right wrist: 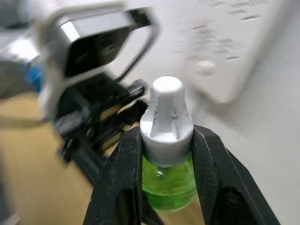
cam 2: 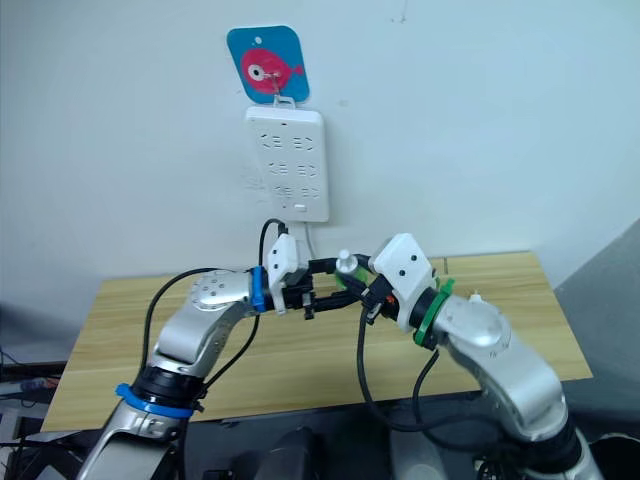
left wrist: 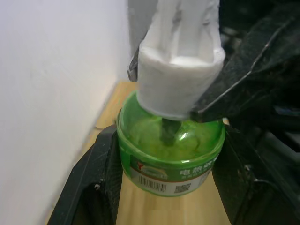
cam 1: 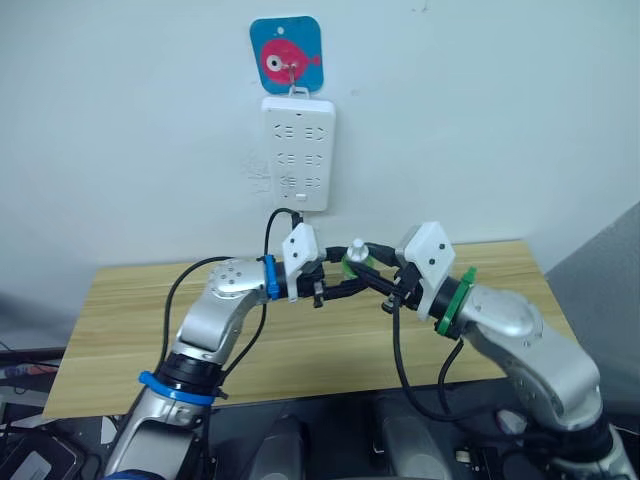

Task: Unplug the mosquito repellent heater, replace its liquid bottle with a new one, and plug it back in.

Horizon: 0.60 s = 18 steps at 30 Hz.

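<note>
Green liquid fills the small bottle (right wrist: 168,180) that both grippers hold in the air above the far part of the wooden table (cam 1: 140,330), just below the power strip (cam 1: 296,152). The bottle has a white ribbed cap (right wrist: 166,122) on top and a label with a barcode around its body. The left gripper (left wrist: 164,187) has its black fingers (left wrist: 101,183) closed on the sides of the green body. The right gripper (right wrist: 166,154) has its fingers (right wrist: 124,173) clamped on the lower rim of the white cap, one on each side. The two grippers meet near the middle of the scene, the left arm (cam 1: 215,320) coming from the left and the right arm (cam 1: 510,335) from the right. The white power strip hangs on the wall from a hook on a blue square sticker with a pink fish (cam 1: 286,57); its sockets look unoccupied. I cannot tell where the mosquito repellent heater is.
</note>
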Available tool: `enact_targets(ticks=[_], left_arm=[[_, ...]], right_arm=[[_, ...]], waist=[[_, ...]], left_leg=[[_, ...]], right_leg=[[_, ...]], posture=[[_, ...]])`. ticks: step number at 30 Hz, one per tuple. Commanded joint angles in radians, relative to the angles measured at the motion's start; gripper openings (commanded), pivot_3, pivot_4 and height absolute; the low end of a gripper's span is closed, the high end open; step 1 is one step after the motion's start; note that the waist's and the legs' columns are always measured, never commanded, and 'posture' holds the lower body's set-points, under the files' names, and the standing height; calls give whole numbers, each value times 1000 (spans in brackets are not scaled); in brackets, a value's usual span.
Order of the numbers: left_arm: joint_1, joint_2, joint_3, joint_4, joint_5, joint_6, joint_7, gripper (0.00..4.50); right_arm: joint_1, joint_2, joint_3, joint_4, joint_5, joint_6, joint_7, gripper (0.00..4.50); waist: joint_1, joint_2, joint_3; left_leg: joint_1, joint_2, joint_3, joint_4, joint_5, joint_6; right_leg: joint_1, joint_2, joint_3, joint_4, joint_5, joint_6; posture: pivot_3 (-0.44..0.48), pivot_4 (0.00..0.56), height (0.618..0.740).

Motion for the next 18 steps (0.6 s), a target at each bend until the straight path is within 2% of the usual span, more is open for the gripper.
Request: enact_targets(ticks=[1,3,7,13,18], left_arm=[[1,52,-31,-67,-47,-40,-153,2286],[4,60,-38,-81,-56,-46,-178,2286],[29,54,-43,-121,-63,-32,-160,2286],[68,38,-18,-134,-64,26,-53,2286],[85,11,-2,-108,-28,16,53,2286]], right_arm=[[-126,-81,32,94,91,-72,339,1071],[-182,-110,54,143,115,-60,439,1071],[-231,-109,62,180,121,-33,486,1071],[-148,-130,-38,148,54,-65,364,3111],[34,-176,-222,-17,125,28,230,3161]], waist=[[0,0,0],[3,0,0],[8,0,0],[10,0,0],[13,0,0]], left_leg=[[0,1,0,0,0,0],[1,2,-1,-1,0,0],[-1,2,-5,-1,0,0],[-2,1,-4,0,0,0],[-2,1,-4,0,0,0]], right_leg=[[0,1,0,0,0,0],[1,3,0,-1,0,0],[1,2,0,-2,0,-1],[1,0,0,-3,0,-1],[1,-1,0,-3,0,-1]], posture=[[-118,175,740],[-106,171,740],[-101,176,740],[-122,187,740],[-139,195,740]])
